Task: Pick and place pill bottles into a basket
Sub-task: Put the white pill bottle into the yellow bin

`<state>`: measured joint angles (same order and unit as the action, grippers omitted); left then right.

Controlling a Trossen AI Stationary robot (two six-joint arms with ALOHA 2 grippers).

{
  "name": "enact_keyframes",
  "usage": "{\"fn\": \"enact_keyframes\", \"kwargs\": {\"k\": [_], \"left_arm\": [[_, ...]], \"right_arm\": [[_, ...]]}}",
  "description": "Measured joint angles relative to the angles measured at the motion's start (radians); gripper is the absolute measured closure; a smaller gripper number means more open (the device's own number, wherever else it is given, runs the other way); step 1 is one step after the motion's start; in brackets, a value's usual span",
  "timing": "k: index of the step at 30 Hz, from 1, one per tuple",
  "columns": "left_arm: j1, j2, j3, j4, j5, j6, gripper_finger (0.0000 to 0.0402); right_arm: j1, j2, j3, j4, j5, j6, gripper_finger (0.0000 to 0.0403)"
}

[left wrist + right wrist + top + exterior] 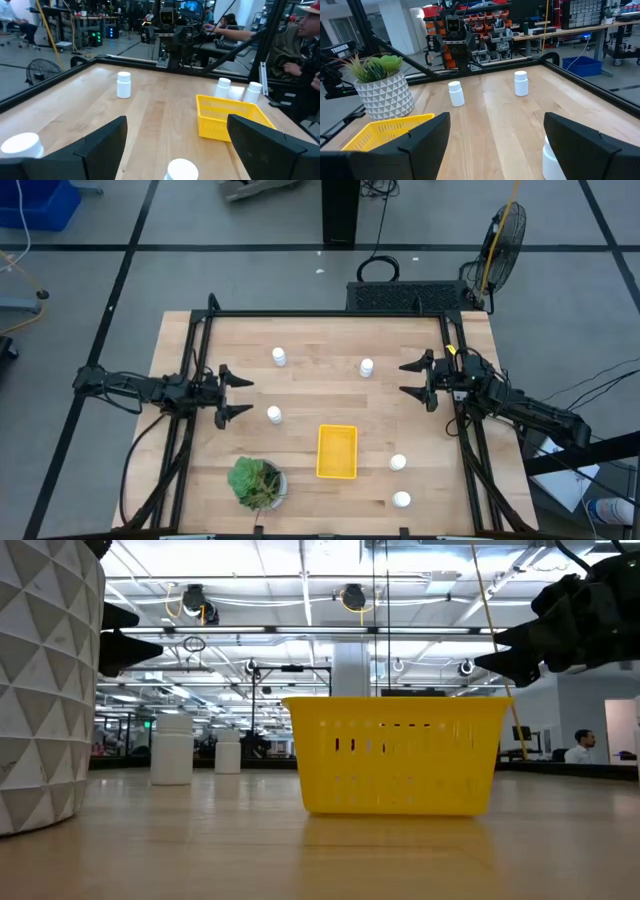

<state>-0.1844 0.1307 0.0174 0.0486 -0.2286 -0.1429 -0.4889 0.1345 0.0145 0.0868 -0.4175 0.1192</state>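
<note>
Five small white pill bottles stand upright on the wooden table: two toward the far side (279, 357) (367, 367), one in the middle-left (274, 415), and two near the right front (398, 463) (402, 500). The yellow basket (337, 451) sits on the table in front of centre and holds nothing. My left gripper (248, 397) is open above the left part of the table; the middle-left bottle (181, 170) stands just ahead of its fingers. My right gripper (403, 378) is open at the right, beside a far bottle (552, 160).
A green potted plant in a white faceted pot (257, 483) stands near the front, left of the basket. A black frame (330, 313) runs along the far and side edges of the table. People sit in the room beyond the table (295, 45).
</note>
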Motion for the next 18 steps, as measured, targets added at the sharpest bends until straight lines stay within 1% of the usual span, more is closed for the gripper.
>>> {"fn": "enact_keyframes", "kwargs": {"k": [4,9,13,18], "left_arm": [[0.000,0.000,0.000,0.000,0.001,-0.002,0.0055],[0.000,0.000,0.000,-0.007,0.002,-0.052,0.0055],[0.000,0.000,0.000,-0.011,0.003,-0.070,0.0055],[0.000,0.000,0.000,-0.011,0.003,-0.078,0.0055]], "right_arm": [[0.000,0.000,0.000,0.002,0.000,0.000,0.0090],[0.000,0.000,0.000,0.003,0.000,0.002,0.0090],[0.000,0.000,0.000,0.004,0.000,0.047,0.0090],[0.000,0.000,0.000,0.034,-0.002,0.055,0.0090]]}}
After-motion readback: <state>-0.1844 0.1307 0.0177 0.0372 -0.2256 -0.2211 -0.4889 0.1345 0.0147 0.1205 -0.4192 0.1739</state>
